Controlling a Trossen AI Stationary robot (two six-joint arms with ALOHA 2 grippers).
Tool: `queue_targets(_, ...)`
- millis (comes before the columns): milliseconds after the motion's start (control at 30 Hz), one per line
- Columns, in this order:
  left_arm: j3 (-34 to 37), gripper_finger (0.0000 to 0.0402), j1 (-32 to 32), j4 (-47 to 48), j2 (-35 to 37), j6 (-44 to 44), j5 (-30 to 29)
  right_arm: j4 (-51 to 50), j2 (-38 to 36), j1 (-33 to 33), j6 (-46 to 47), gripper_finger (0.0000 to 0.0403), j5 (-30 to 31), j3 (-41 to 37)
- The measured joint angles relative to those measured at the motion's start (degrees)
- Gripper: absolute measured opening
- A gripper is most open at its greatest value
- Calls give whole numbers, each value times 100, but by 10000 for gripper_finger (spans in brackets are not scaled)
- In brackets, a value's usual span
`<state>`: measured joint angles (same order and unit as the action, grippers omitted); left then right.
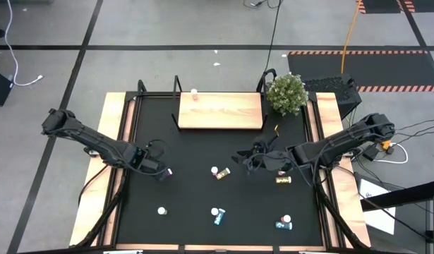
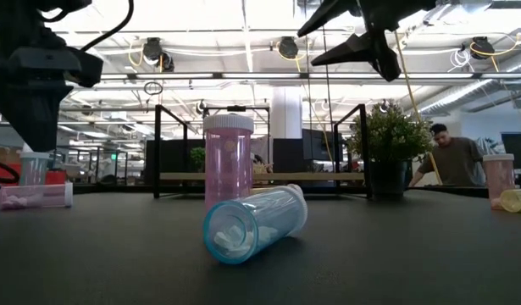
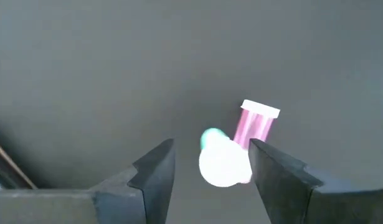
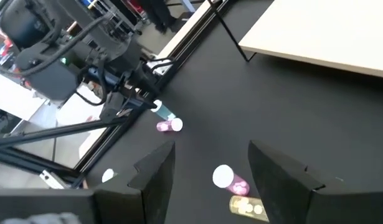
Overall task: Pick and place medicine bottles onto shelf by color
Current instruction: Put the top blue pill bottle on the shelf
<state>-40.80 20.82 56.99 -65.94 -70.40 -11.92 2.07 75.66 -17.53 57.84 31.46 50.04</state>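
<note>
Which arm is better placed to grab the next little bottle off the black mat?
Probably the left. Its open gripper frames a white-capped teal bottle, with a pink bottle lying just beyond. The right gripper is open too, but hangs high above the pink and yellow bottles mid-mat.

Two arms, with one left pincer [image 1: 162, 171] and one right pincer [image 1: 243, 164]. One shelf [image 1: 220, 111], one plant [image 1: 286, 93], at least two people. One bottle [image 1: 194, 93] stands on the shelf. At least eight more are on the worktop [image 1: 188, 148], some too close together to count surely.
</note>
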Motion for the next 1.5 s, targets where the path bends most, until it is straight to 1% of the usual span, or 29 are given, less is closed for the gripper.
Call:
queue_targets(100,0,205,22,-193,-105,101,-7,-4,0,-97,2,199,0,0)
queue_targets(233,-2,205,24,-174,-289,86,7,-10,0,-180,25,199,0,0)
queue_targets(400,0,204,24,-136,-537,65,179,-11,0,-209,107,199,0,0)
queue_targets(567,-2,203,24,-136,-572,38,290,-10,0,-247,109,199,0,0)
queue_targets(667,-2,188,24,-114,-572,-25,330,-11,0,-281,151,199,-2,0)
queue_targets(833,-2,140,-21,-112,-570,-3,330,-11,0,-285,151,199,-1,0)
queue_targets(933,-2,121,-73,-109,-569,74,331,-11,0,-275,151,199,0,0)
queue_targets(1033,-2,119,-133,-107,-569,113,364,-10,0,-272,151,199,0,0)
queue_targets(1133,-30,131,-202,-85,-550,147,482,-9,0,-275,151,199,-1,0)
queue_targets(1233,-248,134,-309,19,-513,353,601,-11,-14,-288,151,199,-27,0)
queue_targets(1333,-597,126,-490,313,-518,712,613,-15,-101,-285,90,199,-159,0)
queue_targets(1500,-1250,123,-1036,784,-517,1413,612,-80,-388,-190,-264,199,-171,0)
